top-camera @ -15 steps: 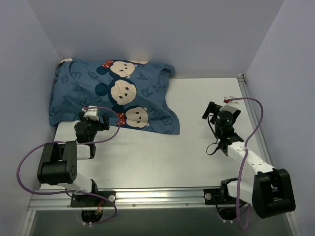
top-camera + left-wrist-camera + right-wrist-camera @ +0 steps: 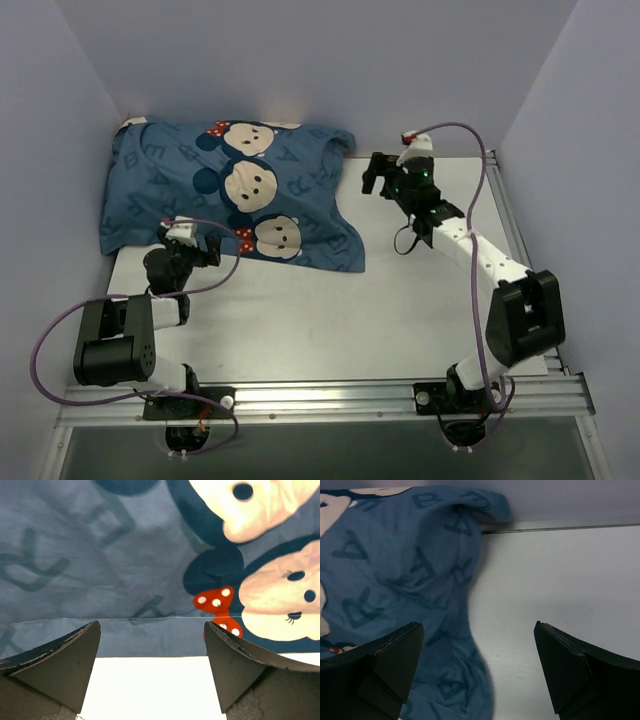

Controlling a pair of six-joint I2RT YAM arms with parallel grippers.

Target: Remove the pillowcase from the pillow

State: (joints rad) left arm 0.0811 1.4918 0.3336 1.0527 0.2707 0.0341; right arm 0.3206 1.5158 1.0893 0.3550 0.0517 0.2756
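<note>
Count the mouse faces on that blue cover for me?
3 mouse faces in a column on the pillowcase: far one, middle one, near one. More may hide underneath.

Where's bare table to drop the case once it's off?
Widest free patch: the near centre of the white tabletop, in front of the blue printed fabric pillowcase. A second strip lies right of the pillowcase, with the right claw over it. Crowded: far left, where the pillowcase fills the corner and the left claw sits at its near edge.

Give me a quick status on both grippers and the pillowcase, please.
Left gripper open, jaws facing the pillowcase near edge. Right gripper open, facing its right edge, not touching. Pillowcase ungripped, not yet off. No obstruction seen.
</note>
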